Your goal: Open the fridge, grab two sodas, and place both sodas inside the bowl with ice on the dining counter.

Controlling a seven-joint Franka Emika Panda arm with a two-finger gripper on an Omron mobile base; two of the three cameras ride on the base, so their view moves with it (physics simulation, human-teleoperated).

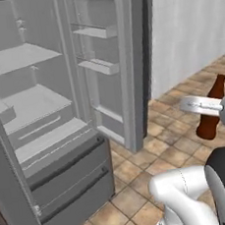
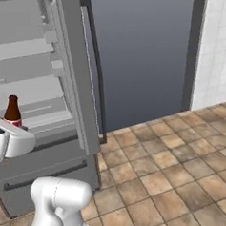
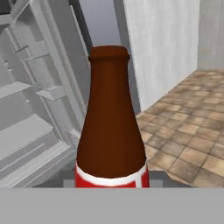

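A cola bottle (image 3: 110,127), dark brown with a red label, stands upright in our gripper (image 1: 203,108), whose narrowly parted jaws are closed on its body; in the hand view it rises close before the lens, neck up, and in the left base view it hangs in the air above the tiled floor (image 1: 142,180), just outside the fridge (image 1: 53,141) and well to its right. From the right base view, its neck shows above the white hand, against the fridge shelves behind. We judge the task to be roughly a third done: the fridge stands open, its door (image 1: 111,60) swung wide with bare racks showing, and the first soda is out and in hand. What is left, as far as we can tell, is the carry to the dining counter, the drop into the bowl with the ice, then a return for the second soda and the same trip again. The shelves (image 1: 24,58) and lower drawers (image 1: 67,174) that face us look bare, and we cannot tell from here where the can sits. Around us lie brown floor tiles, a pale wall (image 1: 188,22) to the right and a tall dark panel (image 2: 144,50) beyond the door. The open door is the nearest obstacle; we would keep the bottle clear of its edge while turning away.
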